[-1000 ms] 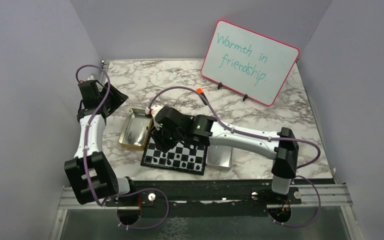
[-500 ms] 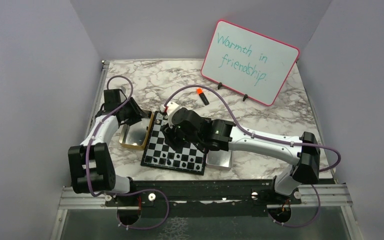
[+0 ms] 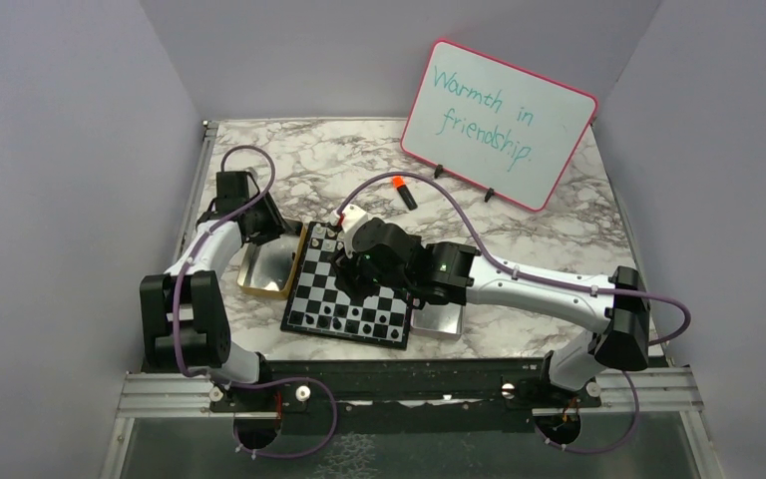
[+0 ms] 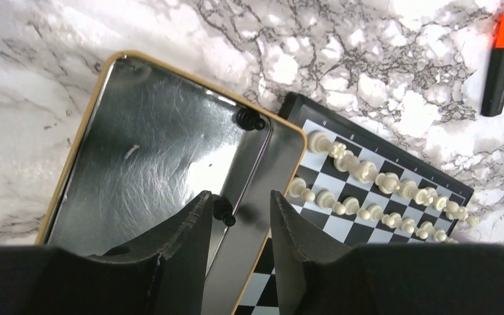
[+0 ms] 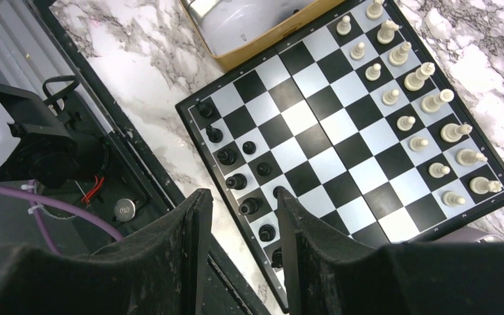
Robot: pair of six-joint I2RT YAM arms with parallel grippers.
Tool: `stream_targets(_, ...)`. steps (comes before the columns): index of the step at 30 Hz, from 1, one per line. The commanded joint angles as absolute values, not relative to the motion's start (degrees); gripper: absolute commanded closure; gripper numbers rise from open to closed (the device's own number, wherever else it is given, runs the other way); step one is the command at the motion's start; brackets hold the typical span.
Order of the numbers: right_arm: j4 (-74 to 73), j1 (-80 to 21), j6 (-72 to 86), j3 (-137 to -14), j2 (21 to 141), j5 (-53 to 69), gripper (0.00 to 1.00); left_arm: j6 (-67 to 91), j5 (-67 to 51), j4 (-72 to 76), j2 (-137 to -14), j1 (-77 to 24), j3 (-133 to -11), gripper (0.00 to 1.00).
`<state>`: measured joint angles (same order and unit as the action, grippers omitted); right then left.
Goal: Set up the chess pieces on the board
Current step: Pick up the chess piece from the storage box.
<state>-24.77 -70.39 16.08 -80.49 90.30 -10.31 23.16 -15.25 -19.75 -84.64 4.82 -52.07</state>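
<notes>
Right hand (image 5: 243,195), fingers apart and empty, hovers over the near edge of the board (image 5: 328,141), one finger half hiding a piece among the black chess pieces (image 5: 236,181); white pieces (image 5: 407,123) line the far rows. Left hand (image 4: 239,197), fingers apart, straddles a small black piece (image 4: 223,213) lying in the gold tray (image 4: 138,151) just beside the board; another sits by the tray's rim

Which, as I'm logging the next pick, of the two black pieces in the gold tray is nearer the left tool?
The piece between the left tool's fingers; the other piece sits farther off, in the gold tray's corner by the board.
</notes>
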Motion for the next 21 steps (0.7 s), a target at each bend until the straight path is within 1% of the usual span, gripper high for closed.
stream_targets(1, -22.23, -70.4, 16.62, -80.07, 88.57, -11.56, 0.54, 21.08, -11.52, -16.86, -86.37, 3.23, -55.47, 0.62)
stream_targets(12, -20.55, -70.4, 16.79, -77.3, 87.13, -11.15, 0.54, 21.51, -10.53, -13.96, -91.99, 2.2, -57.38, 0.63)
stream_targets(21, -19.57, -70.4, 16.02, -75.32, 85.58, -12.23, 0.54, 21.88, -11.41, -11.68, -93.67, 1.25, -57.04, 0.64)
